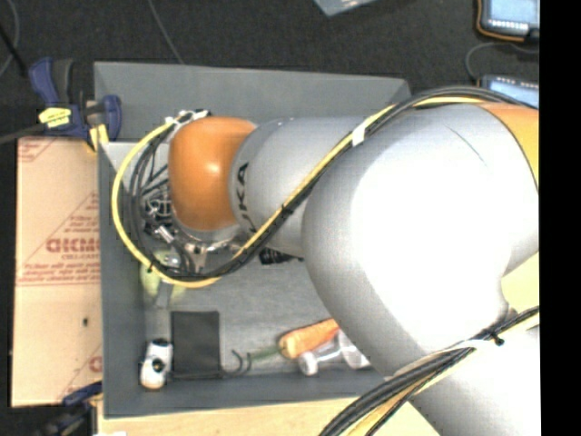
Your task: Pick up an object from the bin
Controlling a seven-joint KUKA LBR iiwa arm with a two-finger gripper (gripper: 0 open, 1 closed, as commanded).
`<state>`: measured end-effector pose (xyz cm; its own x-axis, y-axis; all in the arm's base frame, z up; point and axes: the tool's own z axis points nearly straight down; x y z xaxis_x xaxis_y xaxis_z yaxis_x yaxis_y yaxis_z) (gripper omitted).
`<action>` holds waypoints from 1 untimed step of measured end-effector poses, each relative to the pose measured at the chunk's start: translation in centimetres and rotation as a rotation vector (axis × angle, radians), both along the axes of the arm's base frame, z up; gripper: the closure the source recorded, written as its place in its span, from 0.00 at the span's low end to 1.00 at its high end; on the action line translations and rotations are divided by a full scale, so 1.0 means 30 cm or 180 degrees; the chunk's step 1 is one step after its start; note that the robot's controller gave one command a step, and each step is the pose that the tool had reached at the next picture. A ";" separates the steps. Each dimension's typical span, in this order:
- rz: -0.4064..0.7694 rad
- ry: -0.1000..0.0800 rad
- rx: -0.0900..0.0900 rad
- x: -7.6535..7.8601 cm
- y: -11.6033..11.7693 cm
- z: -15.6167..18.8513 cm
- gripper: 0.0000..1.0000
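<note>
Nearest to me is the arm, covering most of the bin. Its gripper hangs by the left wall; wide or narrow, I cannot tell. Just beside it lies a small yellow-green thing, partly hidden. I judge it light, perhaps soft. I would take it gently across its narrow width.

Grey arm, orange cover, yellow cable
</note>
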<state>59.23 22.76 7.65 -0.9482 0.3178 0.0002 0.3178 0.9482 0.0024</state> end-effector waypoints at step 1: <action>-0.0074 -0.0035 0.0014 -0.081 0.034 -0.020 1.00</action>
